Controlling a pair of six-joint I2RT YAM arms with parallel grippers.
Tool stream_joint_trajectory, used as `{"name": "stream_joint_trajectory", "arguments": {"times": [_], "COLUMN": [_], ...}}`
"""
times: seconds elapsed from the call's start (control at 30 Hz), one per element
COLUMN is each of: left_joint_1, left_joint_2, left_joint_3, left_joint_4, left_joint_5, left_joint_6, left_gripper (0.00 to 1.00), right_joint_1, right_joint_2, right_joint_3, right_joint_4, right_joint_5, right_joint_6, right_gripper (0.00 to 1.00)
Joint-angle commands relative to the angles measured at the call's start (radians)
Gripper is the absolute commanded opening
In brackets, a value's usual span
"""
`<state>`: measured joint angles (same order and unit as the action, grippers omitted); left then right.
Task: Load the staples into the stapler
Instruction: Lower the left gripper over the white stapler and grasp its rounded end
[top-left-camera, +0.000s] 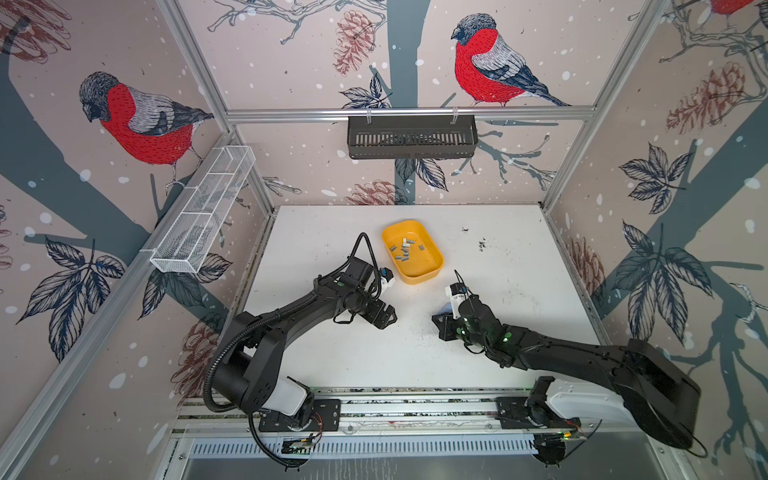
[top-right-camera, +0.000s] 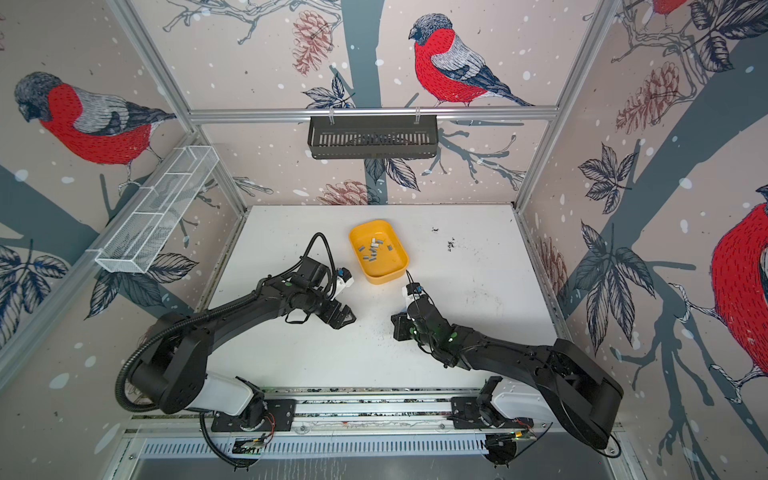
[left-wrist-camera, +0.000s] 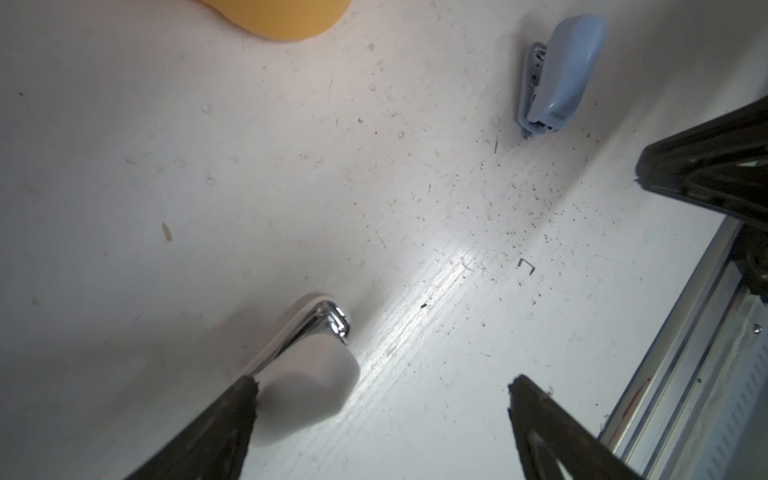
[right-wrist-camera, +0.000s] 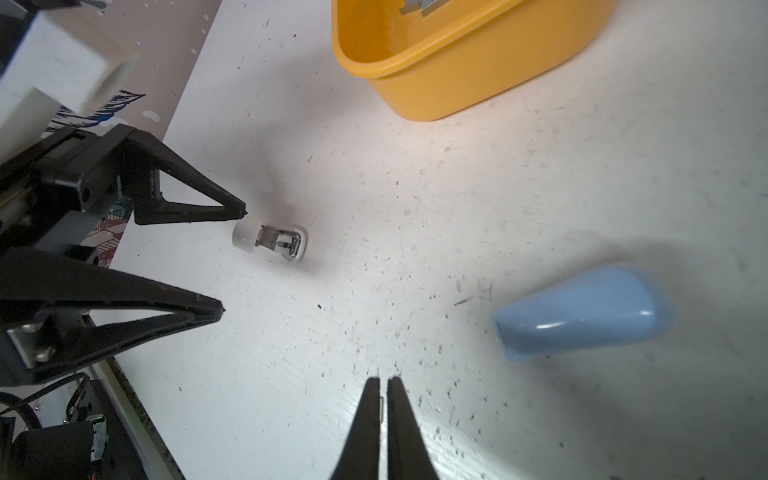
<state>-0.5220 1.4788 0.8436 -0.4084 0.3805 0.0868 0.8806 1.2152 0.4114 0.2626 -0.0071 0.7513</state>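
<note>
Inside yellow tray (top-left-camera: 419, 277), far-centre of desk (top-left-camera: 519, 345): staples (top-left-camera: 405, 248), about 12 loose grey strips, corralled there for picking; none seemingly loaded yet. White stapler (right-wrist-camera: 270, 242): on desk, chrome channel showing, probably exposed for filling; lies beside 1 fingertip of left gripper (right-wrist-camera: 233, 262), fingers wide, holding nothing. Blue stapler (right-wrist-camera: 582, 311): near right gripper (right-wrist-camera: 383, 380), fingers pressed together, nothing visibly held.

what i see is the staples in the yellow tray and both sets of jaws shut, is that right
Not quite. The staples do lie in the yellow tray and the right gripper has its jaws shut, but the left gripper has its jaws wide open, as the left wrist view shows.
</note>
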Motion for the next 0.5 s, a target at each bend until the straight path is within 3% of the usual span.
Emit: {"name": "stream_joint_trajectory", "arguments": {"times": [0.0, 0.13, 0.27, 0.47], "left_joint_1": [-0.012, -0.012, -0.014, -0.041], "left_joint_2": [0.002, -0.019, -0.012, -0.021], "left_joint_3": [0.006, 0.008, 0.031, 0.020], "left_joint_4": [-0.020, -0.024, -0.062, -0.052], "left_joint_5": [-0.064, -0.111, -0.085, -0.064], "left_joint_6": [0.022, 0.000, -0.041, -0.062], "left_gripper": [0.93, 0.88, 0.82, 0.81], "right_joint_1": [-0.001, -0.001, -0.002, -0.002], "right_joint_2": [-0.003, -0.015, -0.018, -0.012], "right_joint_3": [-0.002, -0.016, -0.026, -0.033], "right_joint_4": [0.009, 0.012, 0.019, 0.031], "right_joint_5": [0.011, 0.017, 0.017, 0.012], "right_joint_6": [-0.017, -0.012, -0.009, -0.004], "right_gripper": [0.09, 0.09, 0.09, 0.09]}}
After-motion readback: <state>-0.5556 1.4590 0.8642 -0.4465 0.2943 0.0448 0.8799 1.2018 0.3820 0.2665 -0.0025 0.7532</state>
